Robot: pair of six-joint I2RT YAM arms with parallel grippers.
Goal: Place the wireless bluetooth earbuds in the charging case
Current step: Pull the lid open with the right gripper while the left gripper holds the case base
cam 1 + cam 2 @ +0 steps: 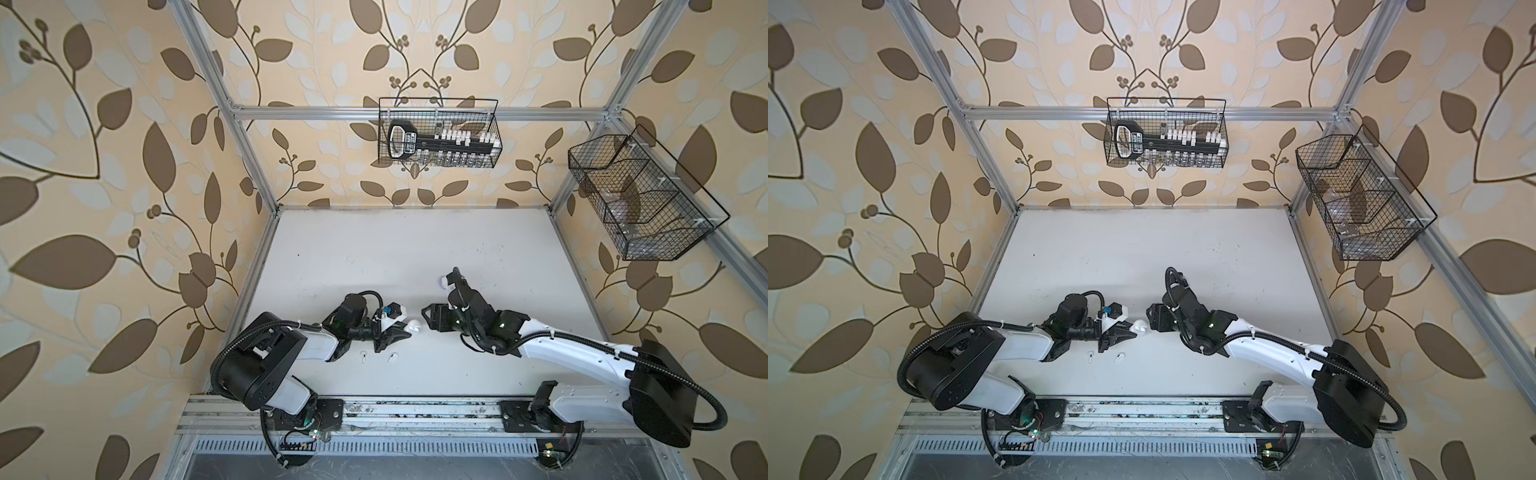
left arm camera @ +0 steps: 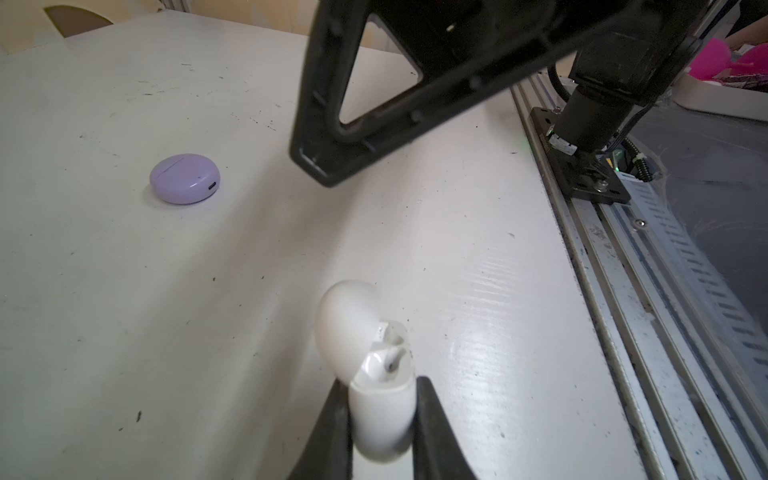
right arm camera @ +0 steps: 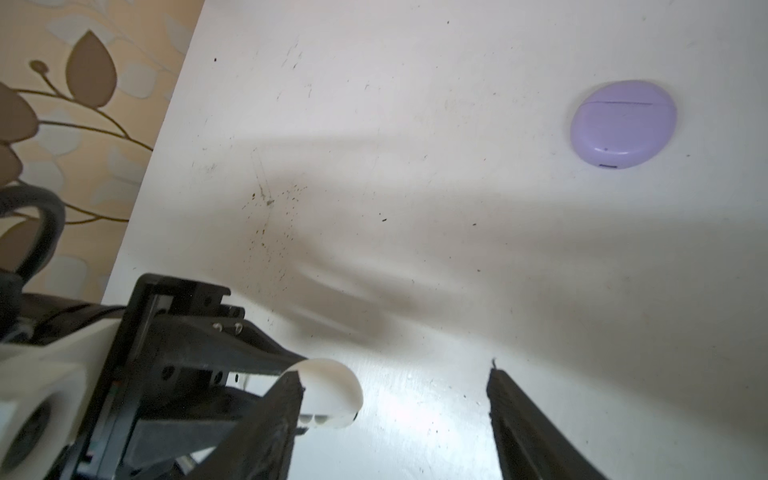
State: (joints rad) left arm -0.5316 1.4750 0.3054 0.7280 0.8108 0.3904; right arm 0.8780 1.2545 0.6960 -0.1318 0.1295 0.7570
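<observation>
My left gripper (image 2: 381, 384) is shut on the base of a white charging case (image 2: 380, 411), held above the table with its lid (image 2: 345, 324) swung open. No earbud sits in a slot of the case. In both top views the case (image 1: 413, 325) (image 1: 1139, 326) hangs between the two grippers. My right gripper (image 3: 395, 374) is open and holds nothing, and one of its fingers (image 3: 286, 399) is close beside the case (image 3: 328, 395). Two small pale earbuds (image 1: 363, 355) (image 1: 392, 356) lie on the table near the left gripper (image 1: 405, 330).
A closed lavender case (image 2: 185, 178) (image 3: 623, 124) lies farther back on the table, partly behind the right arm (image 1: 442, 282). Two wire baskets (image 1: 440, 133) (image 1: 640, 195) hang on the walls. An aluminium rail (image 1: 415, 409) runs along the front edge.
</observation>
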